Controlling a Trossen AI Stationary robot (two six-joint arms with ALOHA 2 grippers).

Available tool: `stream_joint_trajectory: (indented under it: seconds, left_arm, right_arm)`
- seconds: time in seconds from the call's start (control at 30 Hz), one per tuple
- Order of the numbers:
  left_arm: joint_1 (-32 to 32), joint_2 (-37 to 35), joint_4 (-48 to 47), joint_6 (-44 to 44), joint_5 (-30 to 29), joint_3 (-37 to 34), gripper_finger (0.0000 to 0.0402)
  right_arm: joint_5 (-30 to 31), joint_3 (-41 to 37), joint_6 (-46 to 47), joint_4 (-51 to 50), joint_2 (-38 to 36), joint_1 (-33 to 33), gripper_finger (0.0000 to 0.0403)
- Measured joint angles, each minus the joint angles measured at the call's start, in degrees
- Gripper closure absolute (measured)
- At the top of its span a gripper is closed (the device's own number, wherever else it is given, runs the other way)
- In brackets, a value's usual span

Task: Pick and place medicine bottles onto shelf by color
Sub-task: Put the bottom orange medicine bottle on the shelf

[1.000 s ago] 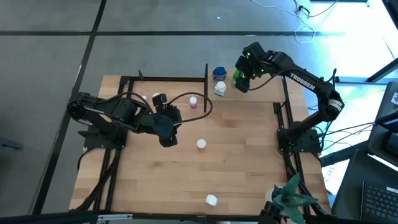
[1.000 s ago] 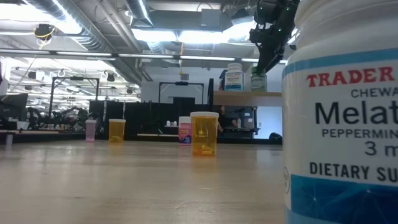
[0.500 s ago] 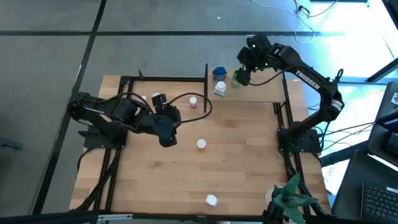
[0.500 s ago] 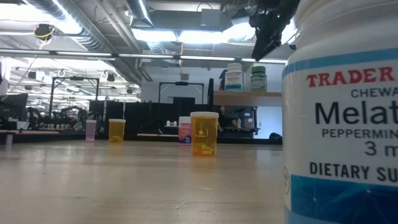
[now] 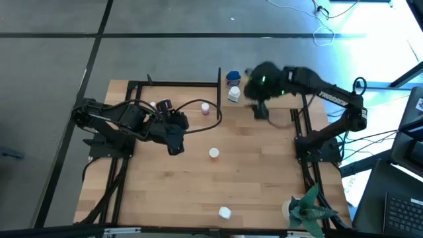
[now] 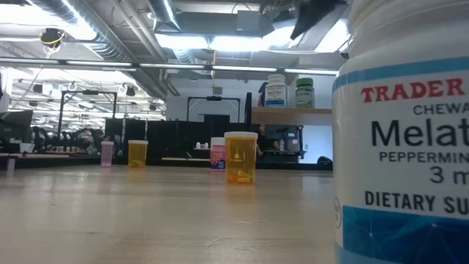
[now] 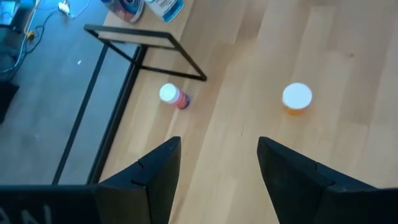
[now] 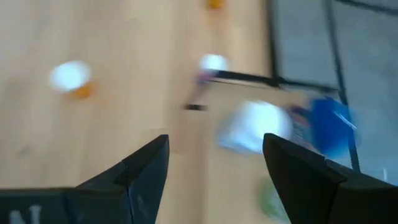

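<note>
The shelf (image 5: 239, 104) stands at the table's far right and carries a blue-capped bottle (image 5: 232, 78), a white bottle (image 5: 234, 94) and a green bottle (image 6: 305, 92), all upright. On the table stand a pink bottle (image 7: 173, 96), a white-capped orange bottle (image 7: 296, 98) and a white bottle (image 5: 225, 212) near the front edge. My left gripper (image 5: 173, 135) hovers open left of the orange bottle, holding nothing. My right gripper (image 5: 260, 112) is blurred above the shelf's near edge. In the right wrist view my right gripper (image 8: 214, 168) is open with nothing between its fingers.
A big melatonin bottle (image 6: 403, 147) fills the low view's right side. A second orange bottle (image 6: 138, 152) and a small pink one (image 6: 107, 152) stand far left. A black frame (image 5: 175, 84) edges the far left of the table. A green paper plant (image 5: 309, 210) sits at the front right.
My right gripper has risen off the green bottle on the shelf and swung toward the table's near edge, rolling as it went. Its fingers have stayed open. The green bottle stays upright on the shelf.
</note>
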Motion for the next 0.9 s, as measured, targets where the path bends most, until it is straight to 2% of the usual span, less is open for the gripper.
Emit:
stream_joint_trajectory:
  seconds: [0.2, 0.4, 0.6, 0.9]
  left_arm:
    - [-0.02, -0.02, -1.44, -0.72, 0.00, 0.00, 0.0195]
    - [-0.06, -0.04, -1.82, -0.74, 0.00, 0.00, 0.0195]
    - [-0.06, -0.07, -2.00, -0.74, 0.74, 0.00, 0.0195]
    - [-2.53, -0.07, -2.25, -0.80, 0.87, 0.00, 0.0195]
  right_arm:
    - [-0.13, 0.00, -2.95, -1.41, 0.24, 12.57, 0.0141]
    - [-0.35, 0.00, 2.04, -0.57, 0.24, 20.58, 0.0141]
    - [-0.11, 0.00, 8.72, 1.12, 2.54, 24.17, 0.0141]
    - [0.06, -0.02, 8.13, 2.52, 12.18, 24.63, 0.0141]
